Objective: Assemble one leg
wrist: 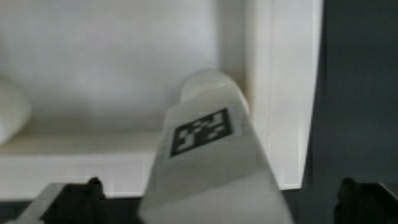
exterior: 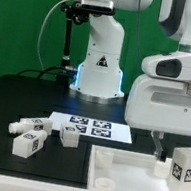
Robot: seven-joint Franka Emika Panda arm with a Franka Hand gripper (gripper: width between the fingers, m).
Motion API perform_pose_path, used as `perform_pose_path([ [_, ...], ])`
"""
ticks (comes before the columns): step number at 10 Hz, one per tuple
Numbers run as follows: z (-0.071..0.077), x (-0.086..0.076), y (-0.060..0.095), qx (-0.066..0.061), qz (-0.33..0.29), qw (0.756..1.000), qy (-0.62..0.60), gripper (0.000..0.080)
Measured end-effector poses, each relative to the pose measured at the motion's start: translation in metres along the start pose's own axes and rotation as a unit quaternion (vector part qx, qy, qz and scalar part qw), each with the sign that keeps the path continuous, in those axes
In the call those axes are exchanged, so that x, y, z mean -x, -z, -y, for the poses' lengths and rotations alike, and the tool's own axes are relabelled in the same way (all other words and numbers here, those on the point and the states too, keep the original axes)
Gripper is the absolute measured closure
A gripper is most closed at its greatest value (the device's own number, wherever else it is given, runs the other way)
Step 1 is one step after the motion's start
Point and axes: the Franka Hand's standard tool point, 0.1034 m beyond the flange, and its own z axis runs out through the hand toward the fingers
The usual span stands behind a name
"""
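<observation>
Leg (wrist: 210, 150) is standing between my open fingers right now, with its marker tag facing the wrist camera. In the exterior view it's the tagged white block (exterior: 184, 165) at about 4 o'clock in the frame, standing in the tray (exterior: 119, 179).

Handling-wise, my guess is it's a light, rigid plastic peg: no squish, smooth faces, so it could twist or slip if I only catch a corner. Flat opposite sides near the middle look like the sane place to grip.

Tray is the big white piece with raised edges. Wrist view shows its inside corner and wall (wrist: 267, 60) right past the leg's tip, and the floor looks bare apart from a rounded white bump at the picture's edge that I can't identify.

Three more legs (exterior: 36, 134) lie loose on the black table (exterior: 12, 99) around 8 o'clock in the exterior view, near the marker board (exterior: 93, 127).
</observation>
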Motion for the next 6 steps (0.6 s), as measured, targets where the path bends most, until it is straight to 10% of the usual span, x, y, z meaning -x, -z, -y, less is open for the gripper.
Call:
perform_pose_path([
  [6, 0.0008, 0.0012, -0.0012, -0.002, 0.002, 0.995, -0.104, 0.0512],
])
